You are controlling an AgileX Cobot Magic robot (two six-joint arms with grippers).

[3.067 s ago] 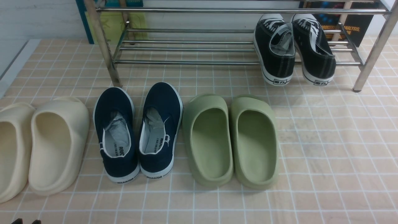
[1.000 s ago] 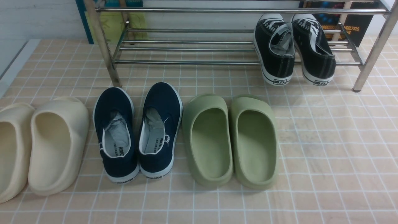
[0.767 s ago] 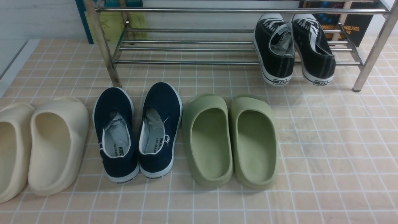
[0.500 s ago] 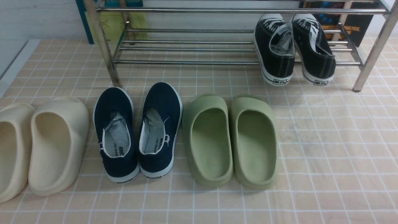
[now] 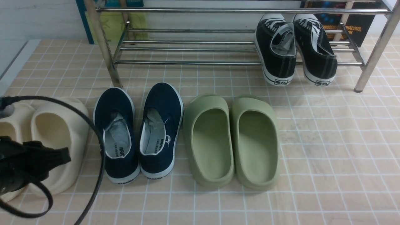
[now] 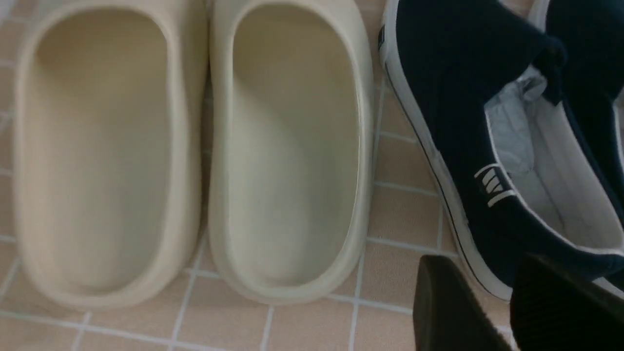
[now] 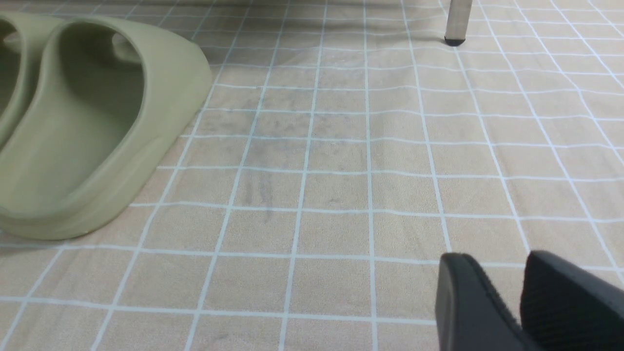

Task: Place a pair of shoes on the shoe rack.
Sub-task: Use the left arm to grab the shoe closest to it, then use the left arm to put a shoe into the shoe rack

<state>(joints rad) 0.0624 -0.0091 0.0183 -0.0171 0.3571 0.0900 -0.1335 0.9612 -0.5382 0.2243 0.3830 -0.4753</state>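
Floor of beige square tiles [image 5: 328, 140] carries the low chrome tube shoe rack [image 5: 187, 62] at its far side. Your pair of navy canvas slip-on shoes with white soles [image 5: 162, 103] lies before the rack's left leg, heels toward you, long axes pointing at it. Left gripper [image 6: 487, 265], parted and empty, hangs just beside the left heel; right gripper [image 7: 502, 263], likewise parted and empty, sits well apart.

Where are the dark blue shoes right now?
In the front view, the navy shoes stand left of centre, between cream slides and green slides, before the rack.
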